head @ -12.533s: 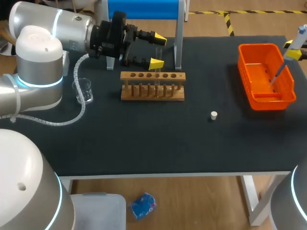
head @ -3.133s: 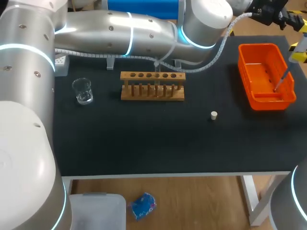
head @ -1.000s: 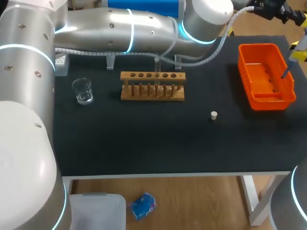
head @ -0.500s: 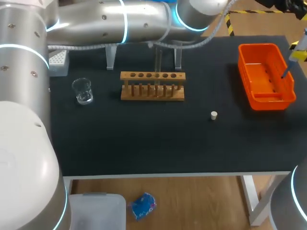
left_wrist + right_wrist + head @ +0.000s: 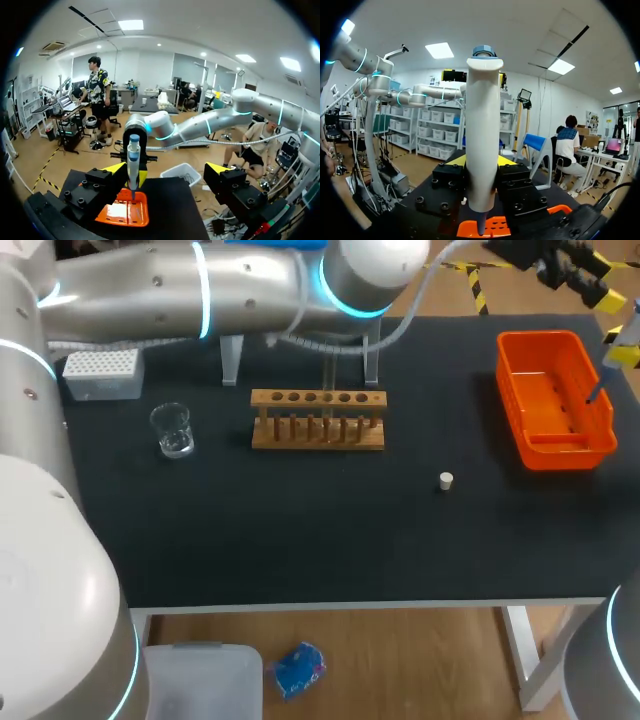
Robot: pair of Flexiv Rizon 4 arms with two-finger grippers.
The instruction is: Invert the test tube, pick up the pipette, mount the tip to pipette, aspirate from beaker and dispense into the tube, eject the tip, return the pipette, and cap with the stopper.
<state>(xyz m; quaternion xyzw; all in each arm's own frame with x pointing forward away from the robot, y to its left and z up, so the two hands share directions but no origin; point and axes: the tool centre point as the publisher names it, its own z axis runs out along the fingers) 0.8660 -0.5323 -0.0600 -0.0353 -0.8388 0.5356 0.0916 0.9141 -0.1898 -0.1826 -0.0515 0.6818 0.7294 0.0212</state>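
**One pipette, upright in the right claw over the bin**

There are two claws and one of each thing on the table: one pipette, one test tube, one beaker, one stopper, one wooden rack, one tip box and one orange bin.

The right claw is clamped on the pipette, a finger on each side of its white body. The left claw is spread wide and holds nothing. From its wrist view the pipette stands just ahead of it, nearer one finger than the other, not touching either.

The pipette's long axis runs nearly vertical, with a slight lean in the head view. Its plunger end is up and its narrow end points down, above the orange bin at the table's right end.

The test tube stands upright in the wooden rack near the table's middle. The beaker is well to the rack's left, the stopper lies apart to its lower right, and the tip box sits at the far left.
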